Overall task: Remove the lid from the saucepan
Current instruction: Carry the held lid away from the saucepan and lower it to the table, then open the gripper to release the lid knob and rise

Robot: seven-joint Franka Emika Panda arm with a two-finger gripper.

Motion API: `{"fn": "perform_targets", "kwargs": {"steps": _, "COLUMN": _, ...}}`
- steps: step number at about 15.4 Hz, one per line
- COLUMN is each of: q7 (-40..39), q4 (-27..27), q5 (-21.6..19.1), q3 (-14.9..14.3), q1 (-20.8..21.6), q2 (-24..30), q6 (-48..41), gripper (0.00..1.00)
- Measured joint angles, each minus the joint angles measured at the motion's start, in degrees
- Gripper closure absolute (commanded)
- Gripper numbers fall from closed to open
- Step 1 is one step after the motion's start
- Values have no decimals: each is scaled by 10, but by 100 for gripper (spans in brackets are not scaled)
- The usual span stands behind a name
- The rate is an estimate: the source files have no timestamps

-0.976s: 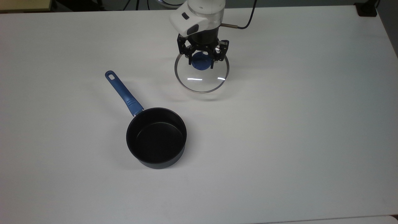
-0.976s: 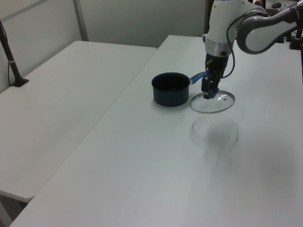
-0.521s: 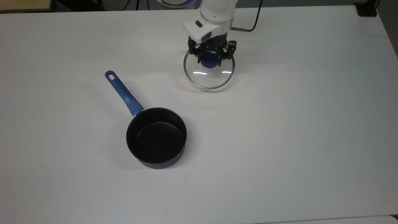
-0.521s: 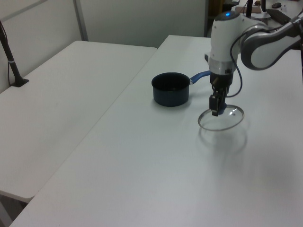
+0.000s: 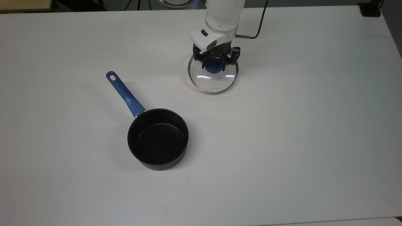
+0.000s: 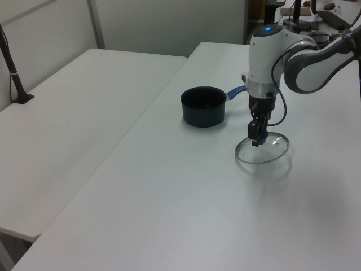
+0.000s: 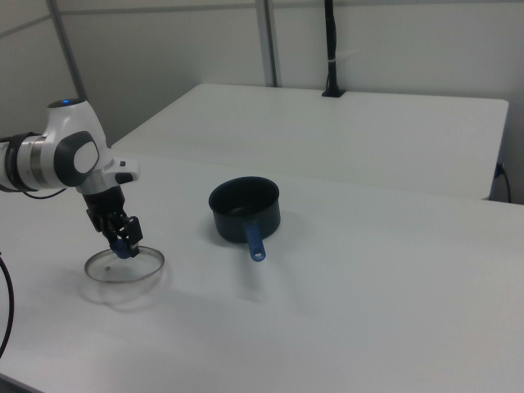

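The saucepan [image 5: 158,138] stands uncovered on the white table [image 5: 282,141], its black inside showing and its long blue handle [image 5: 125,93] pointing to the top view's upper left. The lid [image 5: 213,84], a clear glass disc with a metal rim, hangs tilted just over the table to the top view's upper right of the pan. My gripper [image 5: 214,64] points straight down and is shut on the lid's blue knob [image 5: 214,68]. The lid's rim does not touch the table. The left view shows the lid [image 6: 264,152] right of the saucepan [image 6: 203,105]; in the right view the lid [image 7: 124,267] is left of the saucepan [image 7: 244,207].
A black cable [image 5: 258,21] runs from the arm toward the table's far edge. A small black block [image 5: 370,9] sits at the top view's upper right corner. A second white table [image 6: 67,130] adjoins, with a black post [image 6: 12,65] clamped to it.
My gripper has carried the lid toward the top view's right, farther from the saucepan, and lowered it close to the table. The saucepan has not moved.
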State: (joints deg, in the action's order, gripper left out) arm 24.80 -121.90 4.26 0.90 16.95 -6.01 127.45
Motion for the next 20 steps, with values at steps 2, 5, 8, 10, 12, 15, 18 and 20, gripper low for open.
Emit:
{"fn": "perform_targets", "kwargs": {"steps": 2, "q7": 0, "q4": 0, "q5": 0, "q3": 0, "q1": 0, "q2": -5, "q6": 0, "gripper": 34}}
{"fn": "perform_targets", "kwargs": {"steps": 5, "q7": 0, "q4": 0, "q5": 0, "q3": 0, "q1": 5, "q2": -12, "q6": 1, "gripper": 31}}
{"fn": "perform_targets", "kwargs": {"steps": 8, "q7": 0, "q4": 2, "q5": 4, "q3": 0, "q1": 14, "q2": -31, "q6": 2, "gripper": 29}}
{"fn": "perform_targets", "kwargs": {"steps": 10, "q7": 0, "q4": 3, "q5": 10, "q3": 0, "q1": 15, "q2": -39, "q6": 4, "gripper": 28}}
{"fn": "perform_targets", "kwargs": {"steps": 12, "q7": 0, "q4": 5, "q5": 11, "q3": 0, "q1": 15, "q2": -39, "q6": 4, "gripper": 18}}
{"fn": "perform_targets", "kwargs": {"steps": 15, "q7": 0, "q4": 9, "q5": 11, "q3": 0, "q1": 15, "q2": -39, "q6": 4, "gripper": 0}}
{"fn": "perform_targets", "kwargs": {"steps": 18, "q7": 0, "q4": 26, "q5": 11, "q3": -1, "q1": 11, "q2": -34, "q6": 1, "gripper": 0}}
{"fn": "perform_targets", "kwargs": {"steps": 20, "q7": 0, "q4": 41, "q5": 11, "q3": -2, "q1": 10, "q2": -31, "q6": -17, "gripper": 0}}
